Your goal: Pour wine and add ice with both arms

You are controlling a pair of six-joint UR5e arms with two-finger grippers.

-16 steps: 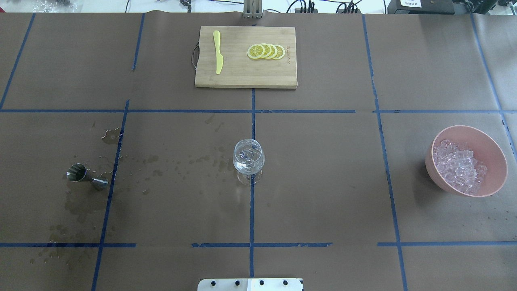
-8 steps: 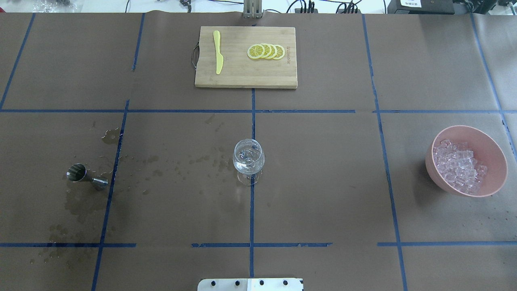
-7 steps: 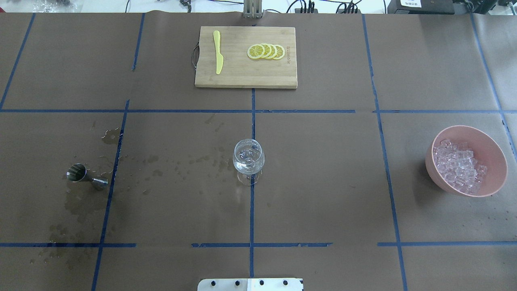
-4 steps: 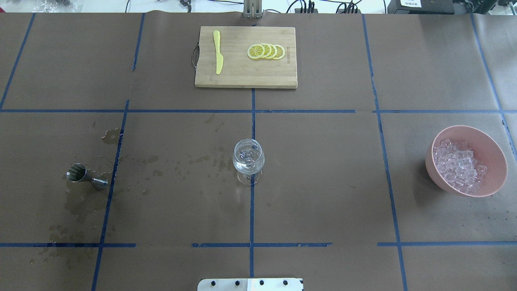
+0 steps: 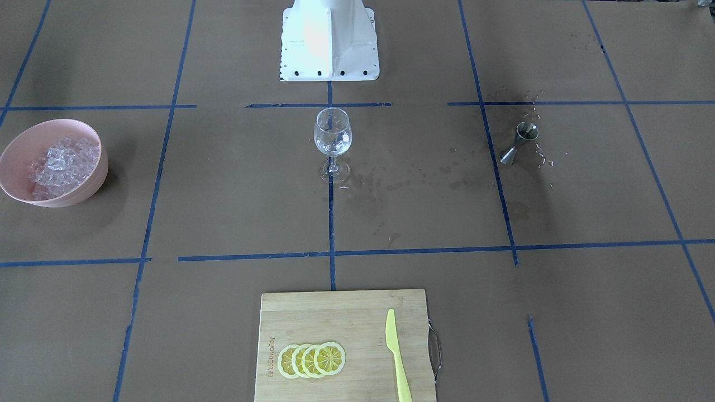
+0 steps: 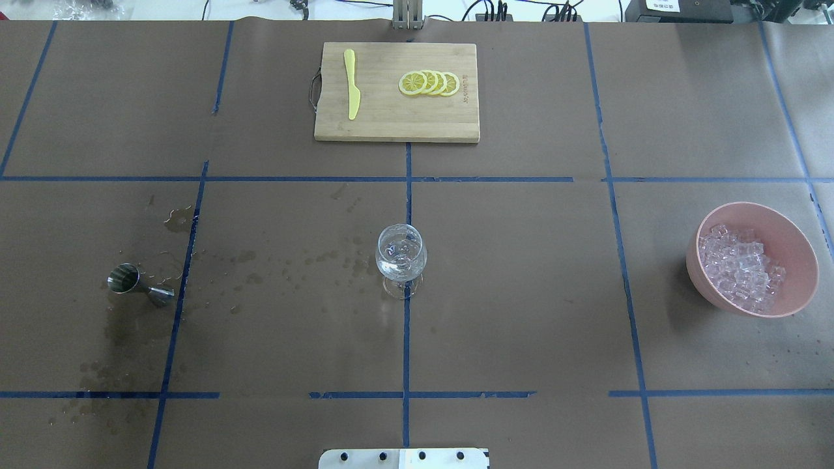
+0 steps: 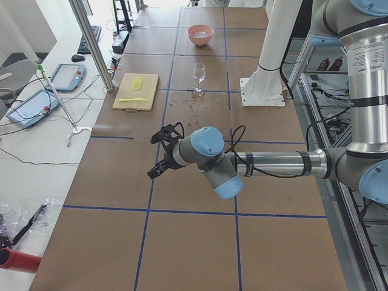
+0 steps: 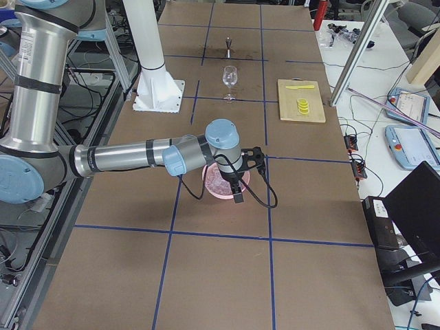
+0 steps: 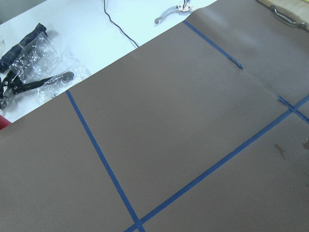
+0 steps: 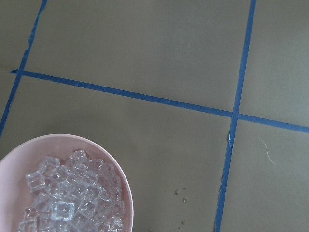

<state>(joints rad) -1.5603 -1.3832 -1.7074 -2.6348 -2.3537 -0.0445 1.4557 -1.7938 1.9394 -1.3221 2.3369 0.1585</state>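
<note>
Worktop (image 6: 521, 293): brown paper with a blue tape grid; wet spots between jigger (image 6: 133, 284) and glass (image 6: 401, 254).
Change: both pincers have risen and shifted. Glass, jigger and bowl (image 6: 798, 251) sit exactly as two seconds ago.
Ice (image 6: 739, 268): heaped in the pink bowl at the robot's right end; the glass holds something clear, ice or liquid unclear.
Left pincer (image 7: 159, 159): over bare worktop, well apart from the jigger; opening cannot tell.
Right pincer (image 8: 238, 192): off beyond the bowl's right side; opening cannot tell.
Read: pause or left arm on the move, cannot tell. Pour looks done, left pincer probably going to the jigger next.
</note>
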